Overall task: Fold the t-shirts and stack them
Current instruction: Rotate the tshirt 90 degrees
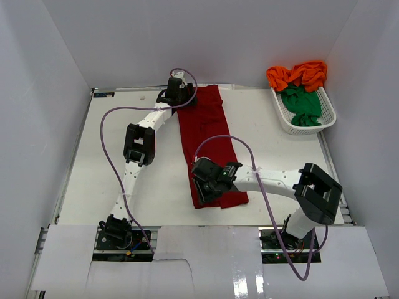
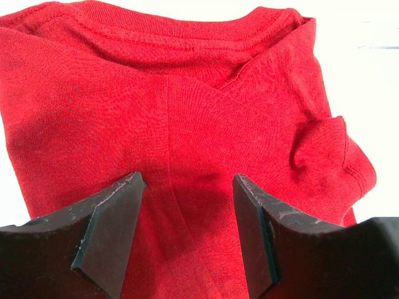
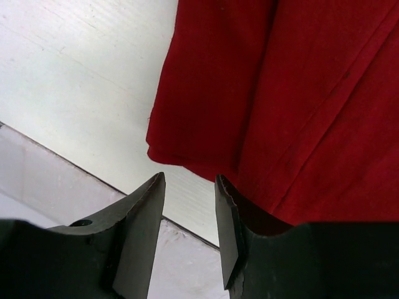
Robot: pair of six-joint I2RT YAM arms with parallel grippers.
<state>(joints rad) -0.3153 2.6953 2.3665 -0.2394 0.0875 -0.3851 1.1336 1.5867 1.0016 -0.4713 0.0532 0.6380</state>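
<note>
White walls box in a pale table (image 1: 274, 162), and a dark red t-shirt (image 1: 209, 140) lies at its middle as a long narrow strip running from 12 o'clock down to 6 o'clock. It looks already folded lengthwise, sides turned in.

The left gripper (image 2: 187, 180) hovers over the 12 o'clock end, jaws spread wide with nothing between them, only red cloth below. Its wrist view shows the ribbed collar (image 2: 187, 47) at the top, a soft crease running down the middle, and a sleeve (image 2: 330, 156) bunched in a lump at about 3 o'clock.

The right gripper (image 3: 190, 177) sits at the 6 o'clock end, jaws parted by a narrower gap and holding nothing. The hem (image 3: 181, 159) lies just beyond its tips, and bare table shows through the gap.

My read is that the crosswise fold is the step in hand: one end has to be pinched and carried over the other. That calls for the right jaws to slide under all the hem layers at once, since the edge shows more than one ply. The bunched sleeve may need flattening first, or the fold will sit lumpy.

At 2 o'clock, a white lattice basket (image 1: 283, 121) holds an orange t-shirt (image 1: 299, 73) draped over its far rim and a green t-shirt (image 1: 302, 103), both crumpled and unfolded.
</note>
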